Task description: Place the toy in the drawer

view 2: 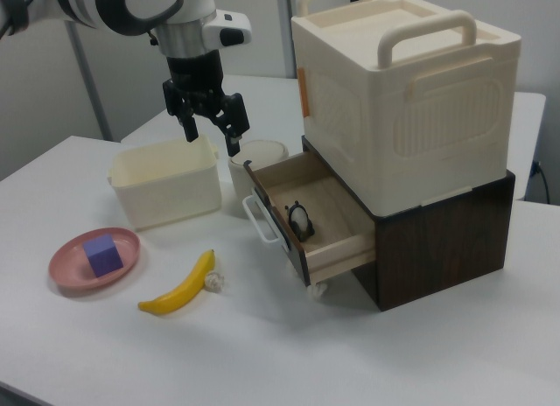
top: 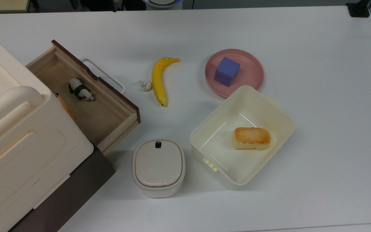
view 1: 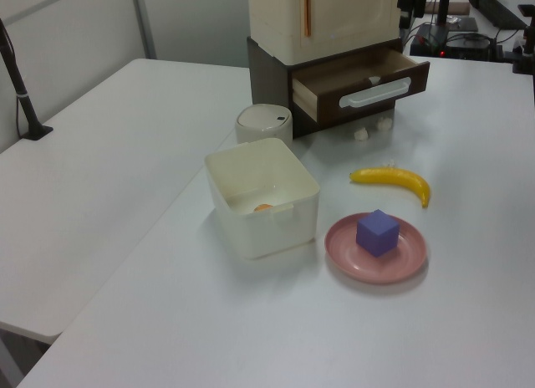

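The toy (top: 80, 89), a small black-and-white panda, stands on the wooden floor of the open drawer (top: 103, 120), near its back left part in the top view. In the right view the toy (view 2: 300, 220) stands behind the drawer's (view 2: 329, 199) dark front panel and white loop handle (view 2: 259, 219). My gripper (view 2: 212, 140) hangs open and empty high above the table, up and to the right view's left of the drawer, well apart from the toy. In the left view the drawer (view 1: 368, 94) sticks out of a dark cabinet.
A large cream box (view 2: 402, 91) sits on the drawer cabinet. On the table lie a banana (top: 158, 80), a whitish wad (top: 146, 85), a pink plate (top: 250, 75) with a purple cube (top: 226, 71), a cream tub (top: 269, 112) holding bread (top: 252, 138), and a lidded pot (top: 158, 166).
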Robot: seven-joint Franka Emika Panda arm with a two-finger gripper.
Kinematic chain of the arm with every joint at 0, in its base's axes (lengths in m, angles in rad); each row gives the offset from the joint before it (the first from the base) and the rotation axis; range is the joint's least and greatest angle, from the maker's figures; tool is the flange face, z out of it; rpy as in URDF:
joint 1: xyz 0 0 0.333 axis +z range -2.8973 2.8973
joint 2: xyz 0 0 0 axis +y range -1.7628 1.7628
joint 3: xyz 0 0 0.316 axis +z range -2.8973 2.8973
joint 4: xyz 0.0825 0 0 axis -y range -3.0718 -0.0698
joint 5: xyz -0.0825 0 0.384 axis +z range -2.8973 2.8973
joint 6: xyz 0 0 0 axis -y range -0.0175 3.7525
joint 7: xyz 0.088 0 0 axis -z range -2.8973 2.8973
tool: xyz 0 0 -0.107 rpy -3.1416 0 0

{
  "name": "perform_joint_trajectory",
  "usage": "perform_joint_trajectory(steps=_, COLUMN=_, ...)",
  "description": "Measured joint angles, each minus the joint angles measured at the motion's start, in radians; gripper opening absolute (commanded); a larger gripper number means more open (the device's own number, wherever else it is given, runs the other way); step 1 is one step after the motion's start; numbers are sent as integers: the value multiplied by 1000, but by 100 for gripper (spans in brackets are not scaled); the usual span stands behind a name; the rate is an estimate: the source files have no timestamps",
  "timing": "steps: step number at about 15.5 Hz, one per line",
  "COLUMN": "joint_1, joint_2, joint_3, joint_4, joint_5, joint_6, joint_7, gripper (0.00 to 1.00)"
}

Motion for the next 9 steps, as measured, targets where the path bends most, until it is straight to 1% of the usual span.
perform_joint_trajectory(steps=5, joint_1=5, joint_2=-10, joint_3=-2, joint_4=0, joint_5=0, joint_6=0, joint_7=0, gripper=100)
perform_joint_trajectory(steps=9, joint_1=27, joint_2=-13, joint_3=-23, joint_4=-1, joint_5=0, joint_6=-1, joint_7=0, gripper=100)
